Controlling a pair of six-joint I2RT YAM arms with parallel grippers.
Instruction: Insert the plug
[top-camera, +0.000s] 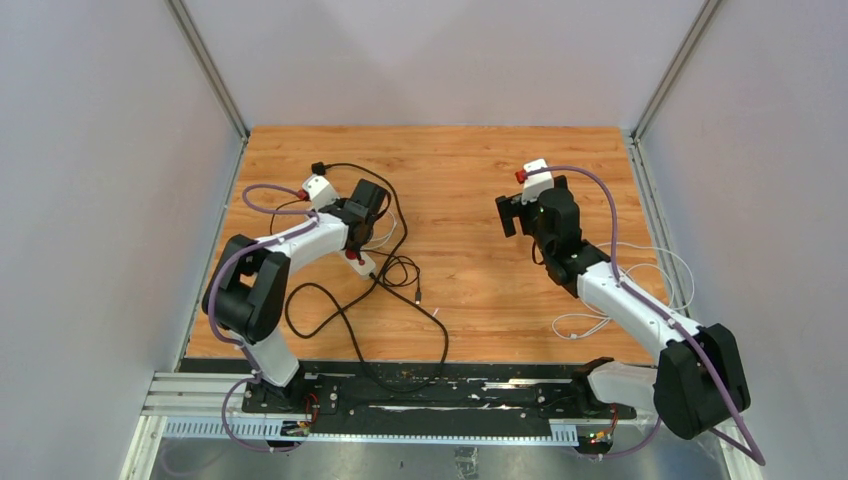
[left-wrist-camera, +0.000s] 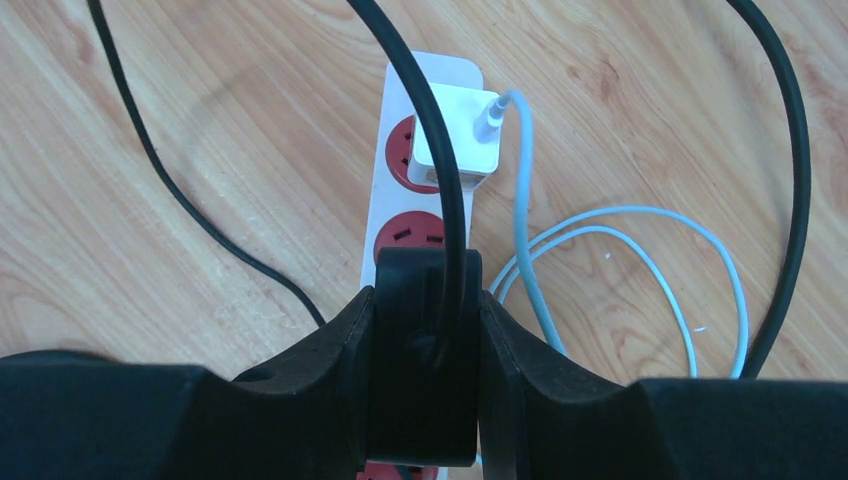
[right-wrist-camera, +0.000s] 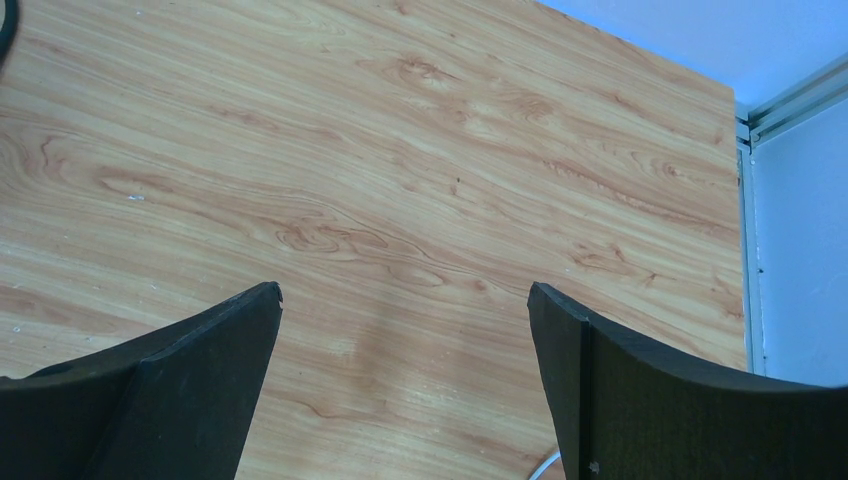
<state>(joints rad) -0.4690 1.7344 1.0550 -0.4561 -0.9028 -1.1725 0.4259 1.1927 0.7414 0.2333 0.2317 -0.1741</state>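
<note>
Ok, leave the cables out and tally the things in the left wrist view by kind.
Power strip: 1
White charger: 1
Black plug: 1
Total: 3

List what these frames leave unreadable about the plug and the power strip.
- Left wrist view: the black plug's prongs, hidden by its own body and the left gripper; whether it is seated cannot be told.
- Same view: the power strip's near end, covered by the gripper and cut off at the bottom edge.
- Top view: most of the strip, under the left arm.
- Right wrist view: a white cable, cut off at the bottom edge.
</note>
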